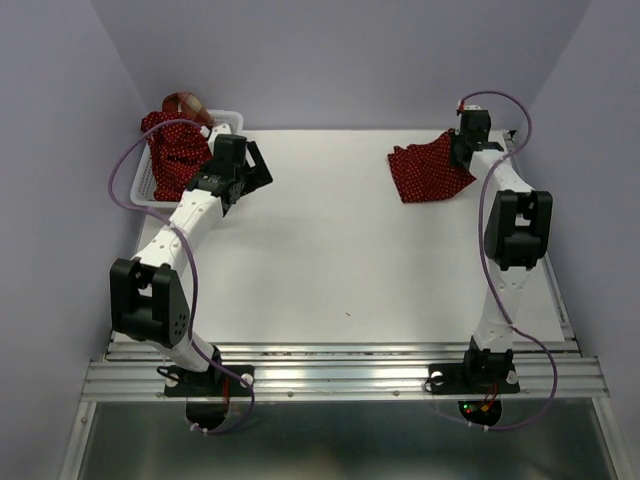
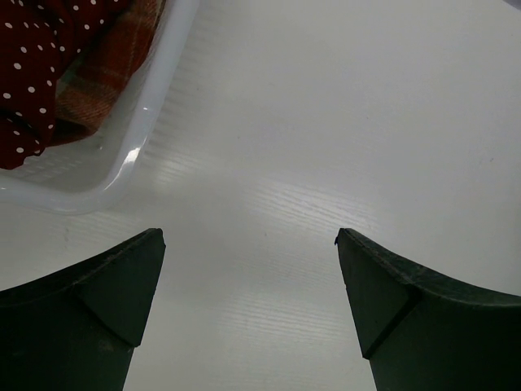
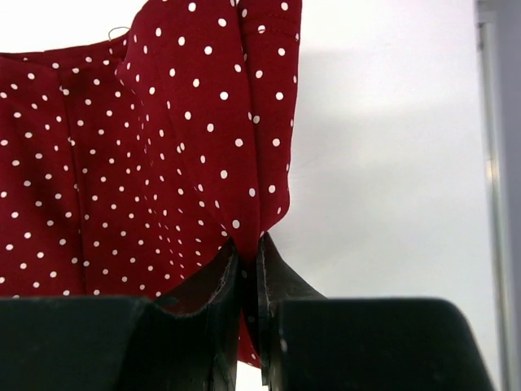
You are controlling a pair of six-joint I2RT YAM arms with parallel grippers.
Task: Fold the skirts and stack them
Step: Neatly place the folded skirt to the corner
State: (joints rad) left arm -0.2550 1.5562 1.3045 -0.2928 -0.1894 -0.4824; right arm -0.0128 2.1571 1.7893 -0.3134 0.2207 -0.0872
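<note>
Three skirts are showing: two dark red dotted, one plaid. On the one white table (image 1: pixel 330 260), a dotted skirt (image 1: pixel 428 172) is lying far right. One basket (image 1: pixel 148 188) is sitting far left, holding the other dotted skirt (image 1: pixel 175 150) and the plaid skirt (image 2: pixel 114 57). The right gripper (image 3: pixel 244 244) is pinching the far-right skirt's edge, jaws pressing together on cloth. The left gripper (image 2: pixel 248 236) is hanging wide open, empty, just beside the basket. Laying out seems in hand; next, the cloth is needing flattening for folding.

The left arm (image 1: pixel 185 215) and right arm (image 1: pixel 495 310) have white links and boxy black joints. A purple cable (image 1: pixel 111 180) loops along each. The left gripper (image 2: pixel 248 240) has dark wedge-shaped fingers (image 2: pixel 89 301).
</note>
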